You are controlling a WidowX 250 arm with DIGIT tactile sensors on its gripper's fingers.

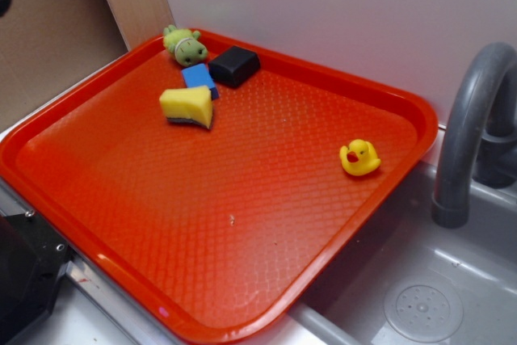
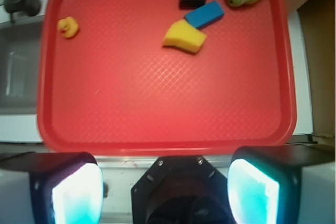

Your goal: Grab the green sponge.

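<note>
The green sponge (image 1: 187, 107) is a yellow wedge with a thin grey layer along its bottom. It lies on the red tray (image 1: 242, 208) towards the back left. In the wrist view the sponge (image 2: 184, 36) is at the far upper middle of the tray (image 2: 157, 98). My gripper (image 2: 165, 187) is high above the tray's near edge, far from the sponge. Its two fingers (image 2: 76, 192) stand wide apart with nothing between them. The gripper does not show in the exterior view.
A blue block (image 1: 198, 77) touches the sponge's far side, with a black block (image 1: 234, 66) and a round green plush toy (image 1: 186, 44) behind it. A yellow rubber duck (image 1: 359, 157) sits at the tray's right. A grey faucet (image 1: 468, 119) and sink (image 1: 420, 288) are right of the tray.
</note>
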